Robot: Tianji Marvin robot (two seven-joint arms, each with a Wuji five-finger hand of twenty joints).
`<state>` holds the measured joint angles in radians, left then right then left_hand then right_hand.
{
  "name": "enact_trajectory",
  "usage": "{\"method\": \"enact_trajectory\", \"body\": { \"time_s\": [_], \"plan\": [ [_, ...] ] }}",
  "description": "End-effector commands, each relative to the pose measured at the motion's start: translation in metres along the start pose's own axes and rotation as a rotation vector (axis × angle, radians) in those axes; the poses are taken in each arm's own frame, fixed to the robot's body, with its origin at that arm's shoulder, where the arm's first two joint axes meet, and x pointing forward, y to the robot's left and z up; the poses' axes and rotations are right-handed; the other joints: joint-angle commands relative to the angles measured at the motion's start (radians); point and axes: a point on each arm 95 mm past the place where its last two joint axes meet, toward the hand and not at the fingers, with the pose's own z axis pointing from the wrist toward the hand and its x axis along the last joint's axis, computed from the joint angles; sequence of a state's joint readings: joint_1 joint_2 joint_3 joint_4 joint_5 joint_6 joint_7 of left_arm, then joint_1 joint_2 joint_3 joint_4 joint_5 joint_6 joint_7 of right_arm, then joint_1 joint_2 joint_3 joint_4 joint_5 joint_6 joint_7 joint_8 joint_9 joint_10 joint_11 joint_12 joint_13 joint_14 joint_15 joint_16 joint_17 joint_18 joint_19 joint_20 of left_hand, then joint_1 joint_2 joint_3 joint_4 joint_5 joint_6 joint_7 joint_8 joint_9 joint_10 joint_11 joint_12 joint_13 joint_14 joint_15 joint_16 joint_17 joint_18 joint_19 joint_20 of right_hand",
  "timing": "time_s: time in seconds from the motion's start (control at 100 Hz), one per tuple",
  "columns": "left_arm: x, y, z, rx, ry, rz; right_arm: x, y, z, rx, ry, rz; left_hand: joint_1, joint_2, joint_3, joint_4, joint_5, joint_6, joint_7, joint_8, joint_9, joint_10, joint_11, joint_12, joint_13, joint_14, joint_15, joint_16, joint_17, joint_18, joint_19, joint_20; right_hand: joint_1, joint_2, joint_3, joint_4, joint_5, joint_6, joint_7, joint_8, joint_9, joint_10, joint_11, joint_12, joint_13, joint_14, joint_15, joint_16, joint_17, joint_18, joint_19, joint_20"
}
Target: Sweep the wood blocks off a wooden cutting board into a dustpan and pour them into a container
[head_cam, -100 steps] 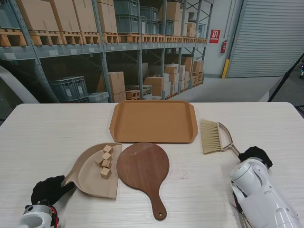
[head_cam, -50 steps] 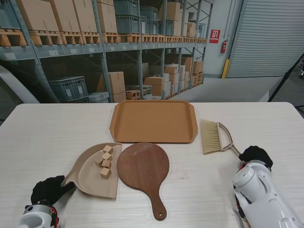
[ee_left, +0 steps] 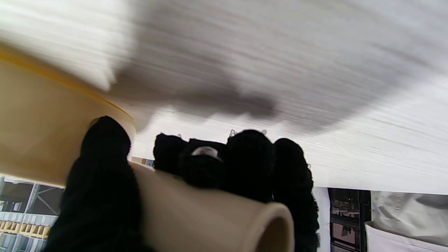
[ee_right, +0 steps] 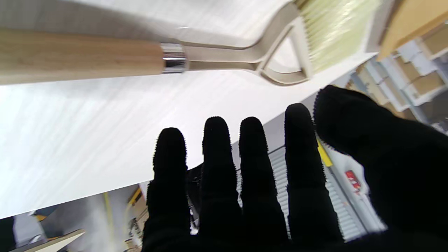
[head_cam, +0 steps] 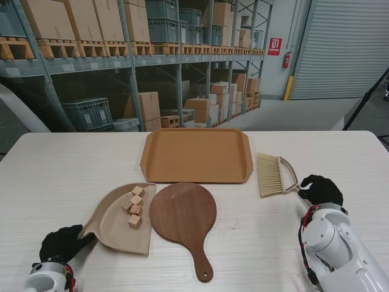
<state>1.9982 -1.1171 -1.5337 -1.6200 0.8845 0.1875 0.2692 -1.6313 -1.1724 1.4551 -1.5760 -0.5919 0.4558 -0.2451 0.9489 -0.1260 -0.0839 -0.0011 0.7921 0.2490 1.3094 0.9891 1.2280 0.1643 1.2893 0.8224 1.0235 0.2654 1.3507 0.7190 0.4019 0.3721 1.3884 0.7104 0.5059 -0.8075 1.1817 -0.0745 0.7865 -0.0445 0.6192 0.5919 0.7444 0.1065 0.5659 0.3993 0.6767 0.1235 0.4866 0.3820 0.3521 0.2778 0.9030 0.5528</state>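
Observation:
Several small wood blocks (head_cam: 134,208) lie in the beige dustpan (head_cam: 115,230), which rests on the table left of the round dark cutting board (head_cam: 183,213). The board's surface is bare. My left hand (head_cam: 59,243) is shut on the dustpan's tubular handle (ee_left: 196,217), its black fingers (ee_left: 245,161) wrapped over it. The brush (head_cam: 275,175) lies flat on the table to the right. My right hand (head_cam: 320,189) hovers at the end of the brush's handle with fingers (ee_right: 245,175) stretched out, apart from the wooden handle (ee_right: 80,56).
An orange tray (head_cam: 196,155) sits beyond the cutting board, farther from me. The board's handle (head_cam: 202,264) points toward me. Warehouse shelving stands behind the table's far edge.
My right hand has shifted slightly farther from me toward the brush's head and spread its fingers, while rising. The brush, dustpan, blocks and left hand stayed put.

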Motion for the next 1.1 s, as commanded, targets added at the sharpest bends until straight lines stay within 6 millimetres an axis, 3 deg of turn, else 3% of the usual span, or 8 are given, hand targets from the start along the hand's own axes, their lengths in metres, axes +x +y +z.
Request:
{"method": "enact_trajectory", "body": {
  "time_s": [0.0, 0.11, 0.35, 0.65, 0.77, 0.97, 1.09],
  "plan": [
    [0.0, 0.003, -0.002, -0.019, -0.003, -0.001, 0.008, 0.001, -0.008, 0.021, 0.042, 0.024, 0.118, 0.174, 0.077, 0.001, 0.106, 0.014, 0.058, 0.0, 0.088, -0.045, 0.084, 0.028, 0.054, -0.062, 0.002, 0.004, -0.011, 0.007, 0.014, 0.027, -0.031, 0.006, 0.016, 0.03, -0.01, 0.002, -0.018, 0.012, -0.019, 0.014, -0.016, -0.013, -0.015, 0.0, -0.027, -0.014, -0.008, 0.041, -0.023, -0.006],
    [0.0, 0.003, -0.002, -0.017, -0.005, -0.001, 0.019, 0.007, -0.019, 0.048, 0.121, 0.069, 0.119, 0.173, 0.077, 0.001, 0.106, 0.014, 0.058, 0.0, 0.088, -0.045, 0.084, 0.028, 0.054, -0.062, 0.002, 0.004, -0.012, 0.007, 0.014, 0.027, -0.056, 0.017, -0.019, 0.03, -0.014, -0.005, -0.031, 0.013, -0.014, 0.01, -0.038, -0.018, -0.004, -0.003, -0.049, -0.022, 0.006, 0.042, -0.038, 0.0],
    [-0.001, 0.002, -0.003, -0.012, -0.006, 0.0, 0.037, 0.014, -0.042, 0.134, 0.311, 0.139, 0.118, 0.174, 0.077, 0.001, 0.106, 0.014, 0.058, 0.0, 0.088, -0.045, 0.084, 0.028, 0.054, -0.062, 0.002, 0.004, -0.011, 0.005, 0.015, 0.027, -0.156, 0.075, -0.23, 0.011, -0.063, -0.034, -0.092, -0.001, -0.02, -0.002, -0.14, -0.051, 0.007, -0.012, -0.138, -0.049, 0.021, 0.038, -0.092, 0.016],
    [-0.002, 0.002, -0.005, -0.004, -0.011, 0.001, 0.051, 0.002, -0.054, 0.155, 0.487, 0.151, 0.119, 0.173, 0.077, 0.001, 0.106, 0.014, 0.058, 0.0, 0.088, -0.045, 0.084, 0.028, 0.054, -0.061, 0.003, 0.005, -0.012, 0.006, 0.014, 0.027, -0.232, 0.203, -0.454, 0.004, -0.133, -0.057, -0.139, -0.041, -0.034, -0.011, -0.215, -0.088, 0.024, -0.035, -0.206, -0.078, 0.042, 0.023, -0.15, 0.019],
    [-0.002, 0.003, -0.005, -0.003, -0.013, 0.0, 0.054, -0.013, -0.054, 0.178, 0.503, 0.183, 0.118, 0.174, 0.077, 0.001, 0.106, 0.014, 0.058, 0.0, 0.088, -0.045, 0.084, 0.028, 0.054, -0.061, 0.003, 0.005, -0.012, 0.007, 0.014, 0.027, -0.301, 0.22, -0.457, 0.023, -0.143, -0.058, -0.132, -0.047, -0.022, -0.005, -0.209, -0.093, 0.037, -0.026, -0.203, -0.076, 0.052, 0.033, -0.154, 0.022],
    [-0.003, 0.003, -0.006, 0.0, -0.019, -0.001, 0.053, -0.034, -0.052, 0.227, 0.491, 0.191, 0.119, 0.175, 0.077, 0.001, 0.106, 0.014, 0.058, 0.0, 0.088, -0.045, 0.084, 0.028, 0.054, -0.061, 0.003, 0.005, -0.012, 0.006, 0.014, 0.027, -0.386, 0.265, -0.428, 0.019, -0.129, -0.056, -0.116, -0.05, 0.007, -0.002, -0.187, -0.085, 0.055, -0.014, -0.186, -0.065, 0.065, 0.05, -0.143, 0.034],
    [-0.004, 0.003, -0.007, 0.002, -0.026, -0.006, 0.049, -0.04, -0.052, 0.254, 0.468, 0.158, 0.119, 0.174, 0.077, 0.001, 0.106, 0.014, 0.058, 0.0, 0.088, -0.045, 0.084, 0.028, 0.054, -0.061, 0.003, 0.005, -0.012, 0.007, 0.014, 0.027, -0.393, 0.271, -0.421, 0.016, -0.123, -0.052, -0.119, -0.056, 0.021, 0.004, -0.188, -0.082, 0.063, -0.008, -0.18, -0.059, 0.068, 0.054, -0.137, 0.041]
  ]
}}
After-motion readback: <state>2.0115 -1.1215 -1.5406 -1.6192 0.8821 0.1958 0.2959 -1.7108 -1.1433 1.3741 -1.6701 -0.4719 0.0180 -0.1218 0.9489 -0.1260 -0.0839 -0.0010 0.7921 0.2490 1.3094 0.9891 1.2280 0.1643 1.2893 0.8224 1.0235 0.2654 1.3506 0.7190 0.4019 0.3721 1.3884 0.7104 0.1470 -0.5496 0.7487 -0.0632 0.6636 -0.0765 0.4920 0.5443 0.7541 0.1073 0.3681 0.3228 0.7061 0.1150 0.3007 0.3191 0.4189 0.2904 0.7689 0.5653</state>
